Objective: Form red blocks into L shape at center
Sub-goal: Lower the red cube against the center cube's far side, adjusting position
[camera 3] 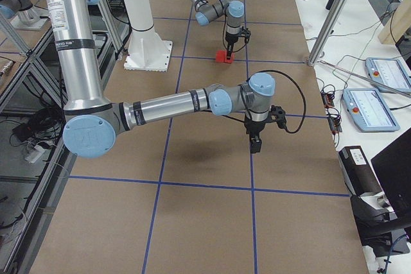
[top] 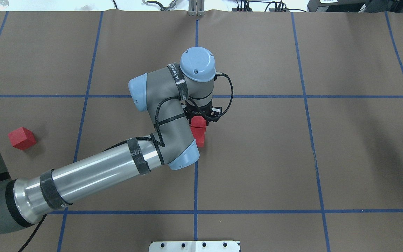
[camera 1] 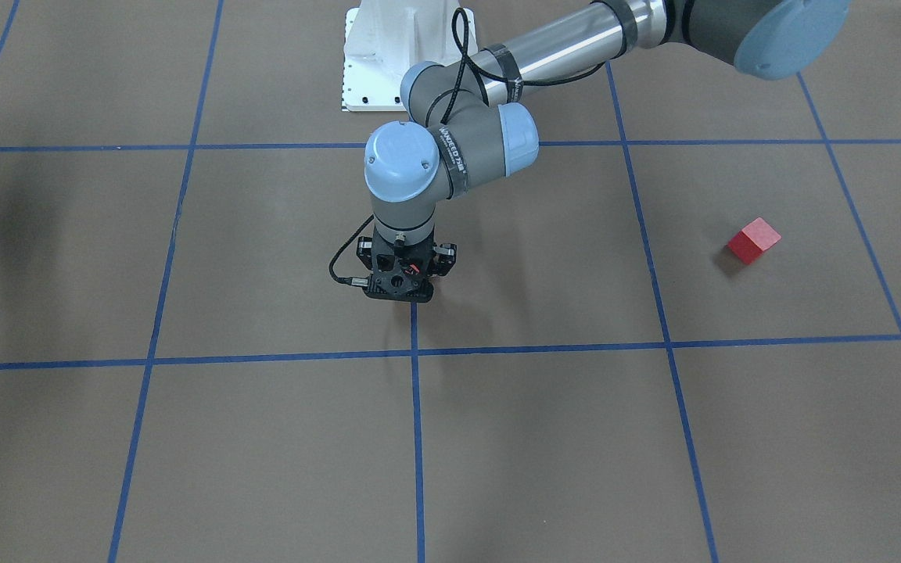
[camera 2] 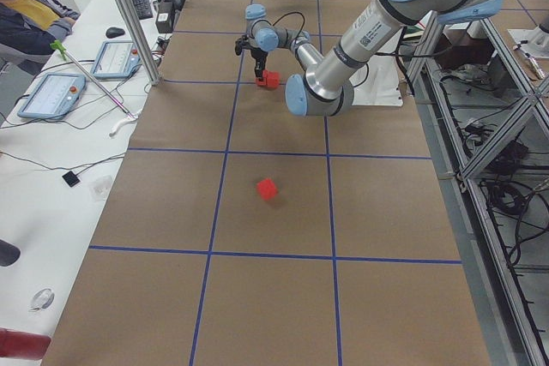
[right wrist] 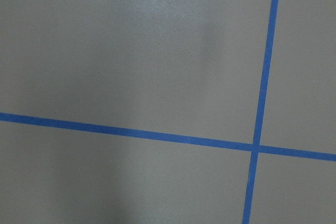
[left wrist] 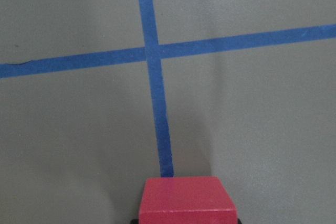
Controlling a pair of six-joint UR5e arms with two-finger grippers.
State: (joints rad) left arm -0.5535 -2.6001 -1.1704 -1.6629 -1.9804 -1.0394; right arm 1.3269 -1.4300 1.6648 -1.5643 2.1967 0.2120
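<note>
Brown paper crossed by blue tape covers the table [top: 257,157], and the middle tape line [top: 195,182] marks the center. The left gripper [top: 203,112] stands upright over that line. In its wrist view the gripped block [left wrist: 186,200] sits on the tape with dark fingertips tight at its lower corners, so the jaws look closed on it. A neighbour block [top: 198,136] lies touching it on the robot's side, so the two appear to form the L's long leg. The third block [top: 21,138] rests well apart on the robot's left.

The step in hand seems to be setting down the second cube. Next the jaws must part and lift straight up without nudging the pair, then fetch the lone cube and seat it squarely beside one end.

The right gripper [camera 3: 255,140] hangs over bare paper; whether its jaws are apart cannot be told
</note>
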